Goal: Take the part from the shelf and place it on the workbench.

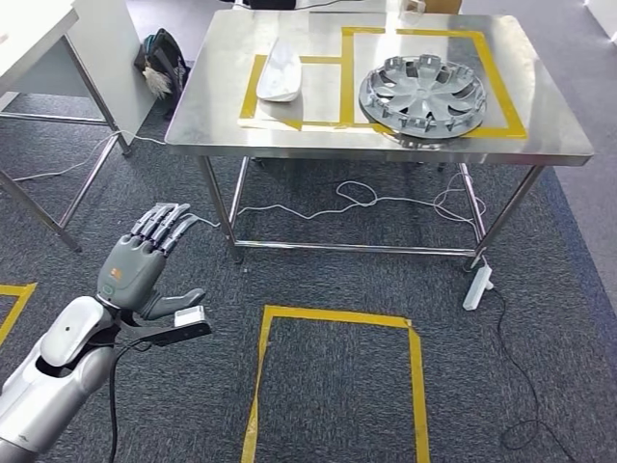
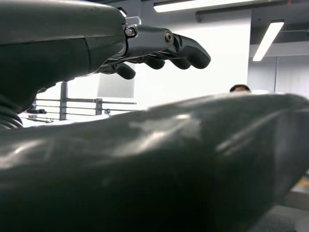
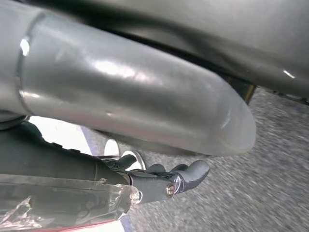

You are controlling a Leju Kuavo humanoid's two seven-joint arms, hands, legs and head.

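on steel workbench [image 1: 218,116]: two parts inside yellow tape outlines; one silver wheel cover [image 1: 422,95] on right, one pale oblong part [image 1: 280,69] on left, well apart; left hand [image 1: 142,260] raised over grey carpet, fingers straight and spread, holding nothing; right hand [image 3: 160,180] over carpet, fingers extended, whether it holds anything cannot tell; one white power strip [image 1: 478,286] by table leg.

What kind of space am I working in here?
Probably a workshop or robot test lab: a steel workbench marked with yellow tape, a wheel cover and a white part on it, a taped square on grey carpet.
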